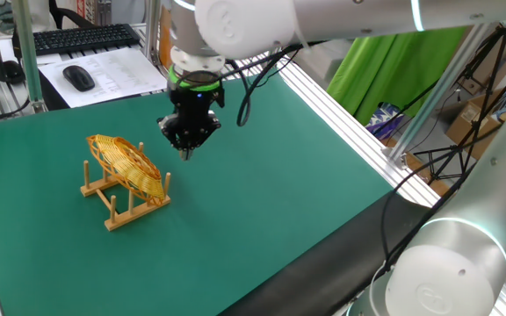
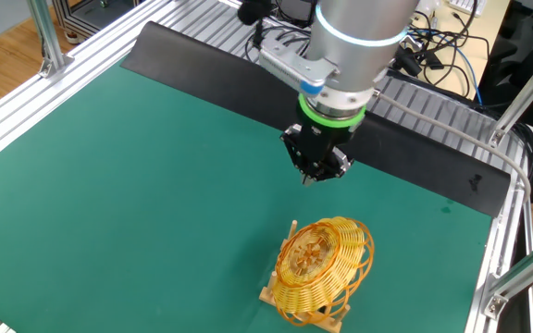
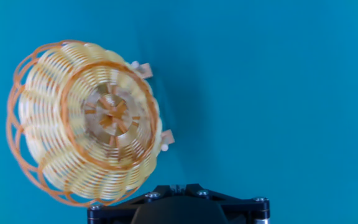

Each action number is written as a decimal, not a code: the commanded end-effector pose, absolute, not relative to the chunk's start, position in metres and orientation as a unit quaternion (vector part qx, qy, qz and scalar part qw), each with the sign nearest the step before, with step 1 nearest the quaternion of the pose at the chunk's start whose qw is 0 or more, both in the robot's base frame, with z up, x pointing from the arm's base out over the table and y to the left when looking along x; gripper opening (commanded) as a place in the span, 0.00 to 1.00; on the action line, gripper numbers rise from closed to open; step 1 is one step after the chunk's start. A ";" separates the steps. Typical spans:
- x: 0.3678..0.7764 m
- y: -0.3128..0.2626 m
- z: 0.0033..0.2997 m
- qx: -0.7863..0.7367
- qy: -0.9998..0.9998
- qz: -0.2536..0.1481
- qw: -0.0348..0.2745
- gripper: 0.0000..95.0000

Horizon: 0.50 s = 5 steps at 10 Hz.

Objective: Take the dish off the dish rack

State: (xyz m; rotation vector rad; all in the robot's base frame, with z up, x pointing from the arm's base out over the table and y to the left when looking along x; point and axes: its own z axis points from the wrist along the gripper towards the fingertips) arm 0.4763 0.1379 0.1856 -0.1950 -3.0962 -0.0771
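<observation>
Green tabletop point(image 1: 262, 202) with the wicker dish point(image 1: 127, 164) standing tilted on edge between the pegs of the wooden dish rack point(image 1: 112, 204), left of centre in one fixed view and at lower centre in the other. The end effector point(image 1: 187, 149) hangs above the tabletop, just right of the dish and apart from it, holding nothing; its fingers are closed. In the hand view the dish fills the left half.

Dish point(image 1: 128, 165) tilted in dish rack point(image 1: 112, 204)
</observation>
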 end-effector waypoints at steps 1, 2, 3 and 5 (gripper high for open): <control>0.476 0.138 0.185 -0.071 -0.996 -0.042 0.011 0.40; 0.476 0.139 0.185 -0.077 -0.996 -0.046 0.011 0.60; 0.477 0.140 0.186 -0.080 -0.996 -0.049 0.011 0.60; 0.478 0.153 0.191 -0.097 -0.994 -0.048 0.001 0.60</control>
